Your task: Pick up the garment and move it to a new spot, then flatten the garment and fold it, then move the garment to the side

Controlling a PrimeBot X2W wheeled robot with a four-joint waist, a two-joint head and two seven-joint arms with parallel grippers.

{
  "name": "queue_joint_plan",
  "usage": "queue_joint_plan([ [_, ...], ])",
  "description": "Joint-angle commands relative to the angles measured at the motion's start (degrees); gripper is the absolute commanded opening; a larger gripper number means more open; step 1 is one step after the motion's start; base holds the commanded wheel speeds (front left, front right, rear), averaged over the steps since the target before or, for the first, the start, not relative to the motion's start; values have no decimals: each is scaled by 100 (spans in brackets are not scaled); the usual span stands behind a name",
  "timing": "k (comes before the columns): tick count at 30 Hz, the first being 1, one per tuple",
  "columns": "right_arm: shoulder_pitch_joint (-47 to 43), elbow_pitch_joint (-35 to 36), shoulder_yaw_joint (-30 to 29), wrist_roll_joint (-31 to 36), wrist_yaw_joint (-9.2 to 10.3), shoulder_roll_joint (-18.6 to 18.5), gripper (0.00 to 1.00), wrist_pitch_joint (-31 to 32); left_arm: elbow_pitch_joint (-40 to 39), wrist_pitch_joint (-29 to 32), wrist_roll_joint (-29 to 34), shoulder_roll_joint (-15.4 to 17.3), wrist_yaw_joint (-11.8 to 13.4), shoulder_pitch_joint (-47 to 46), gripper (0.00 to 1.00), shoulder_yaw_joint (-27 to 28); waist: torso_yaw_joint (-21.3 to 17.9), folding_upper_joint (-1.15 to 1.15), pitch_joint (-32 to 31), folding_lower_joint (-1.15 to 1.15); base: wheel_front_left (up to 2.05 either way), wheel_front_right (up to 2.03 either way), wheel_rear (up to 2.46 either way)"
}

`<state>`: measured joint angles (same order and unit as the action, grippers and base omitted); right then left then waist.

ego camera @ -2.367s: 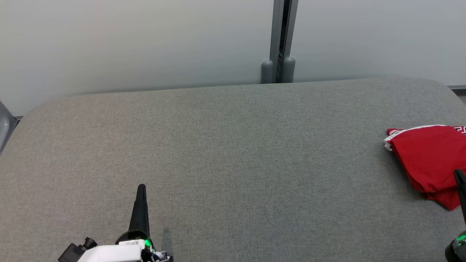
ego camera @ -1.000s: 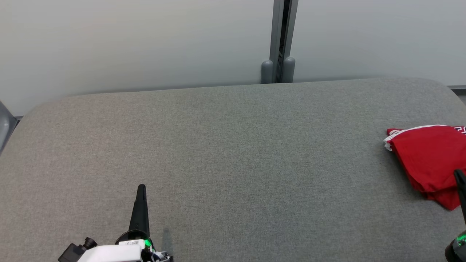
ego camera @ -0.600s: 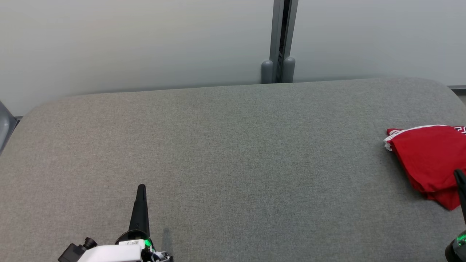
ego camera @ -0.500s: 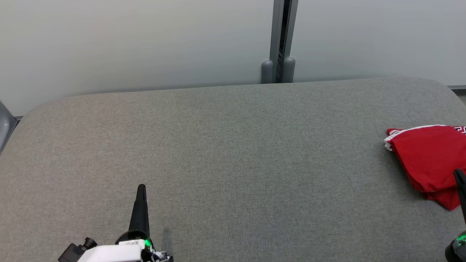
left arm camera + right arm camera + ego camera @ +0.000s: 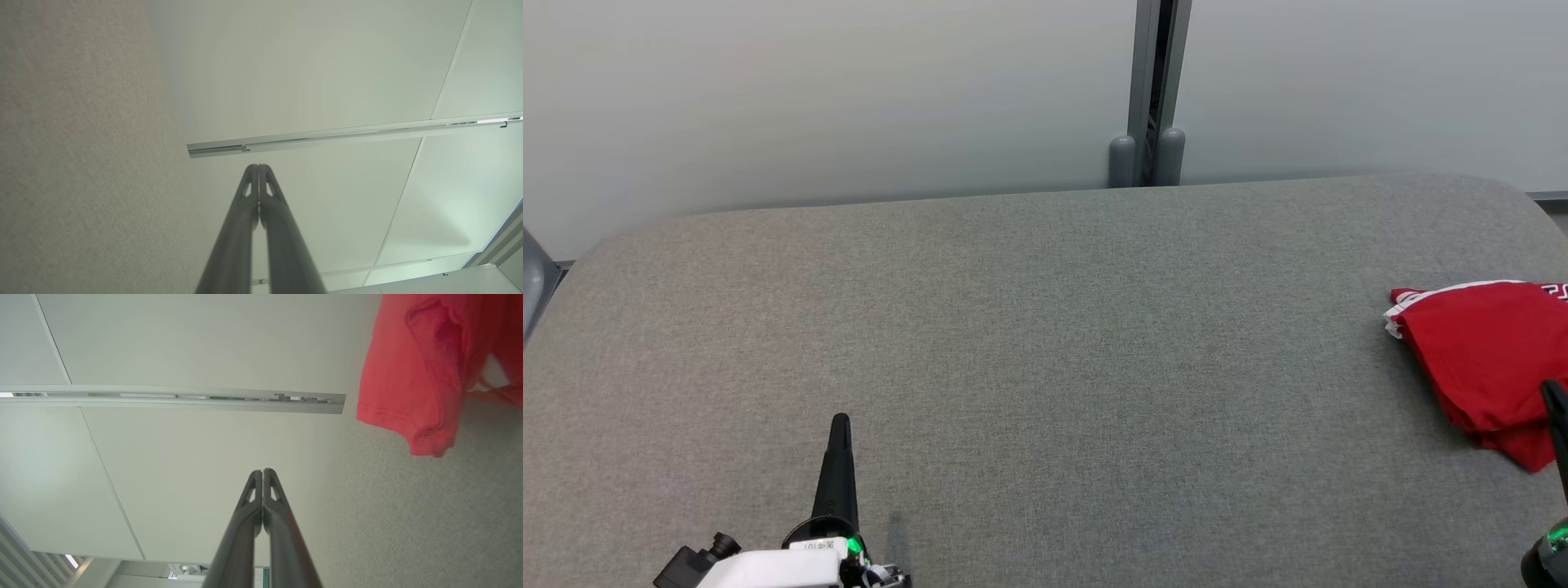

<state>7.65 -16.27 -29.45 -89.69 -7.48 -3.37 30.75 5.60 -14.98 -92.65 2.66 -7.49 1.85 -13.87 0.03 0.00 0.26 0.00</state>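
Garment (image 5: 1480,353) lies folded at the right edge of the grey padded table (image 5: 1045,327). Left gripper (image 5: 840,421) and right gripper (image 5: 1551,389) have their fingers pressed together, holding nothing. The set-aside step looks finished. You need only verify the fold and keep both arms clear.
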Motion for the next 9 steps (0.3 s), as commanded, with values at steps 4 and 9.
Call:
queue_joint_plan([
  [4,32,-13,-18,7,-2,-26,0,33,1,-10,-6,16,-28,-94,0,28,0,0,0,0,0,0,0],
  [9,32,-13,-19,7,-2,-26,0,33,1,-10,-6,16,-29,-94,0,28,0,0,0,0,0,0,0],
])
